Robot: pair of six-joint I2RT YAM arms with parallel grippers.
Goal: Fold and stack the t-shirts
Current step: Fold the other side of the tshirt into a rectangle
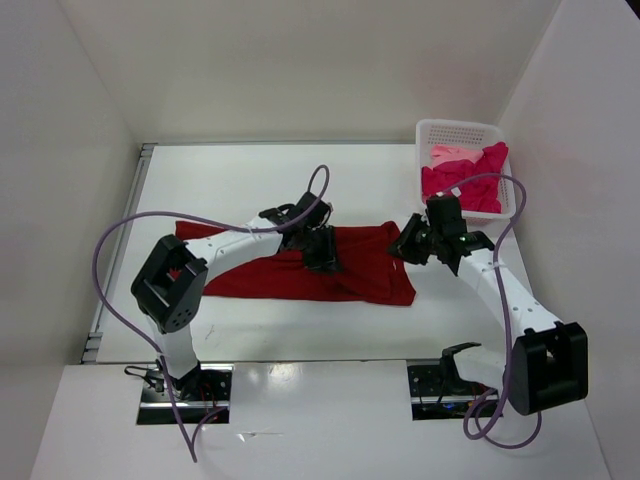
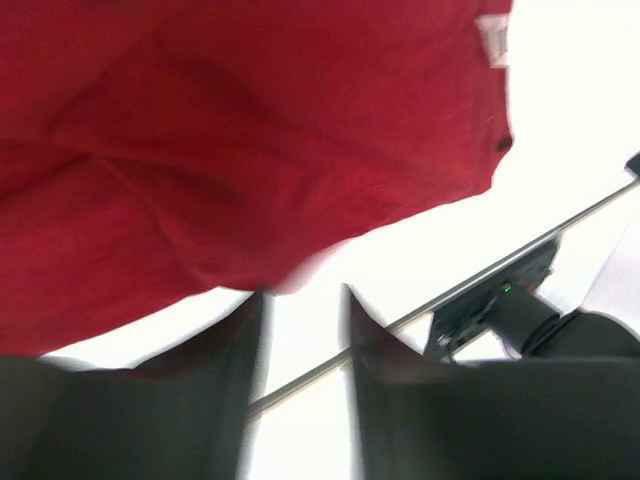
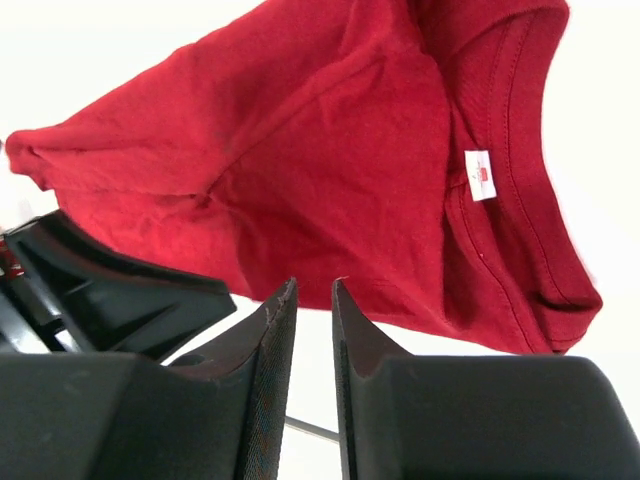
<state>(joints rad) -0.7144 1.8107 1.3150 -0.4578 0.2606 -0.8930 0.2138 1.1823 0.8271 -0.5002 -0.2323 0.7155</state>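
A dark red t-shirt (image 1: 255,275) lies spread flat across the middle of the table, hem end to the right. My left gripper (image 1: 326,262) hovers over its middle; in the left wrist view the blurred fingers (image 2: 230,380) stand apart over bare table, the shirt's edge (image 2: 250,130) just past their tips. My right gripper (image 1: 404,250) hovers at the shirt's hem end. In the right wrist view it (image 3: 313,287) is open by a narrow gap with nothing in it, the shirt (image 3: 330,150) and its white tag (image 3: 481,175) right beyond. A magenta t-shirt (image 1: 465,185) and a pale pink one (image 1: 450,155) lie in the basket.
The white perforated basket (image 1: 460,127) stands at the back right against the wall. White walls enclose the table on three sides. A metal rail (image 1: 140,190) runs along the table's left edge. Purple cables loop over both arms.
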